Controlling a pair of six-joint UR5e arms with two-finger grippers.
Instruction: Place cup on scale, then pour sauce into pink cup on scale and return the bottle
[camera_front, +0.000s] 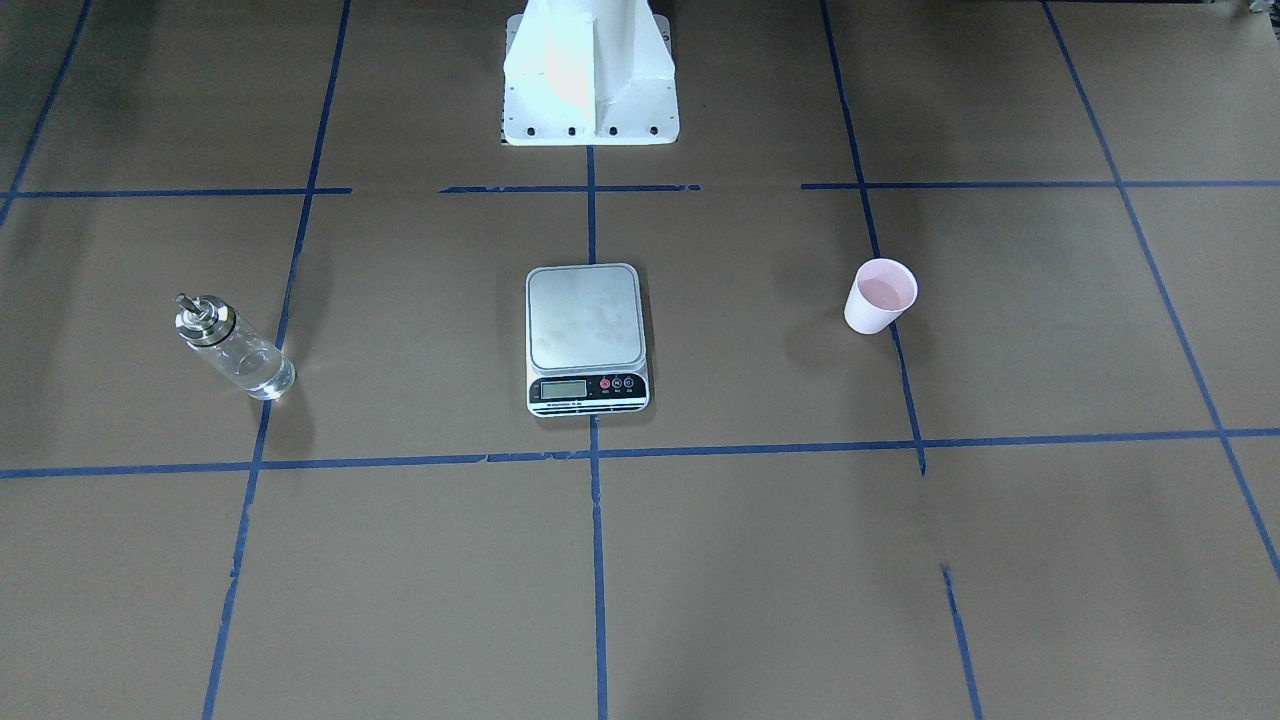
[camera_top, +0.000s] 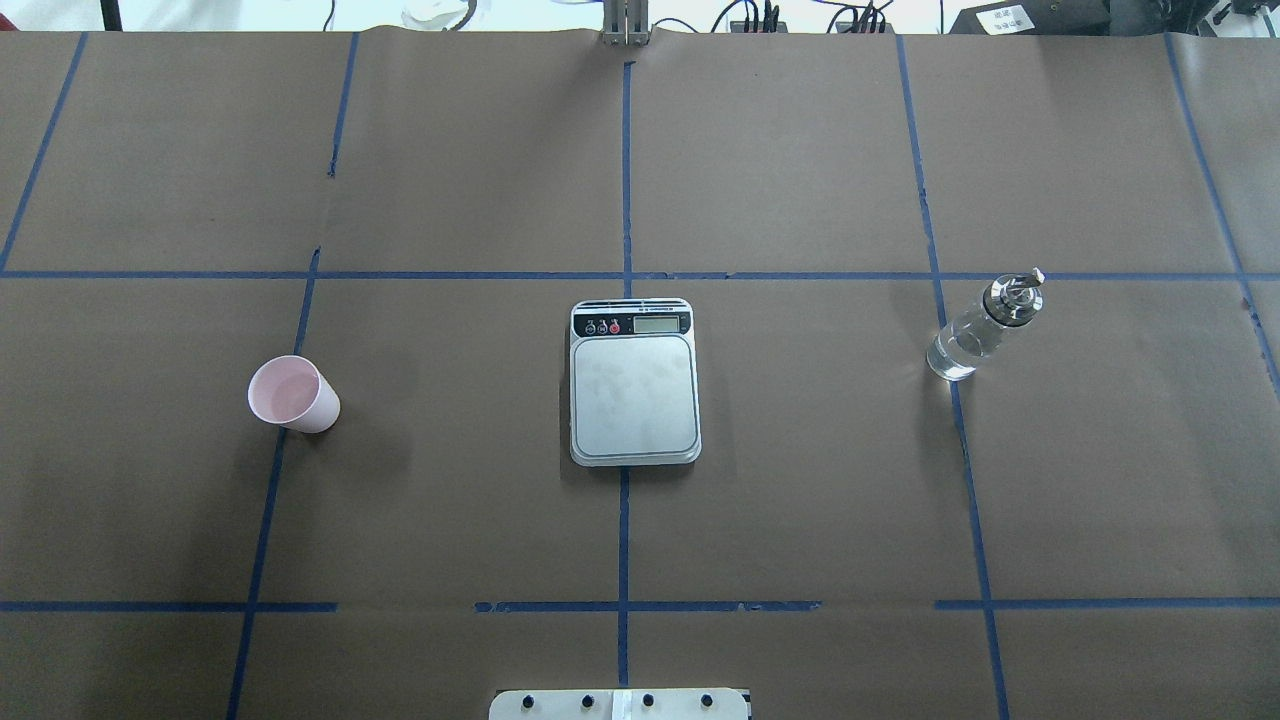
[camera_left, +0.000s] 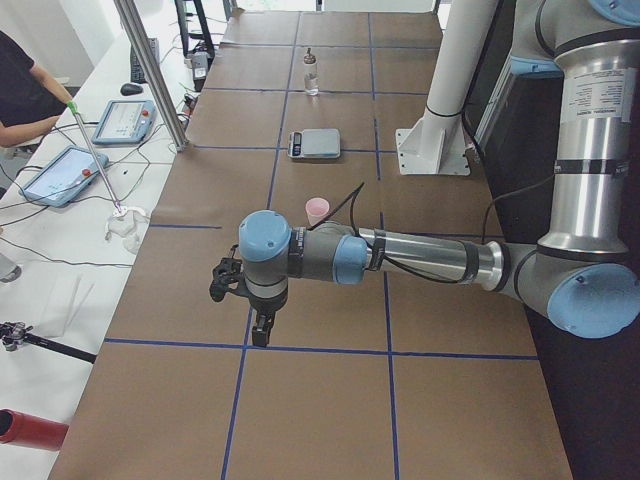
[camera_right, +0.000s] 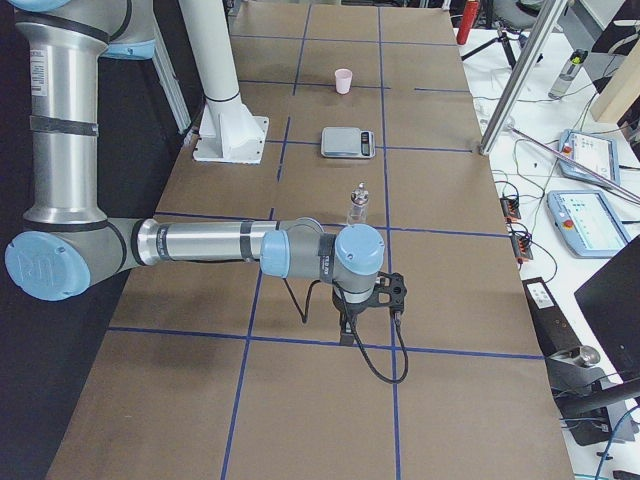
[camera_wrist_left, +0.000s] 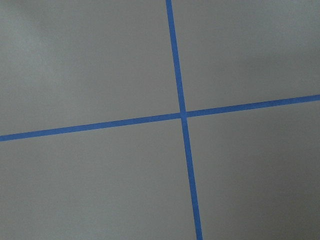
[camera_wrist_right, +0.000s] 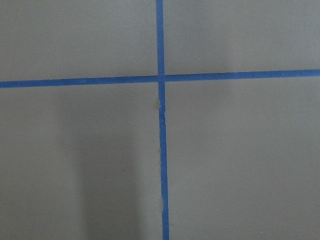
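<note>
Look at the overhead view: the scale (camera_top: 634, 385) lies flat at the centre of the frame, its display strip toward the top edge and nothing on its platform. The cup (camera_top: 293, 395) stands mouth up at mid-left, well apart from the scale and touching a blue tape line. The bottle (camera_top: 982, 330) stands upright at mid-right, also well apart from the scale, with its base on a tape line and clear sauce (camera_front: 262, 375) in its lower part.

In the left side view you see the left gripper (camera_left: 261, 333) hanging over the table (camera_top: 800, 450) at lower centre, nearer the camera than the cup and holding nothing. In the right side view the right gripper (camera_right: 346, 328) hangs at centre frame, nearer the camera than the bottle, also holding nothing. You cannot tell from these views whether either set of fingers is spread or closed. Both wrist views show you only brown paper and a tape crossing.
</note>
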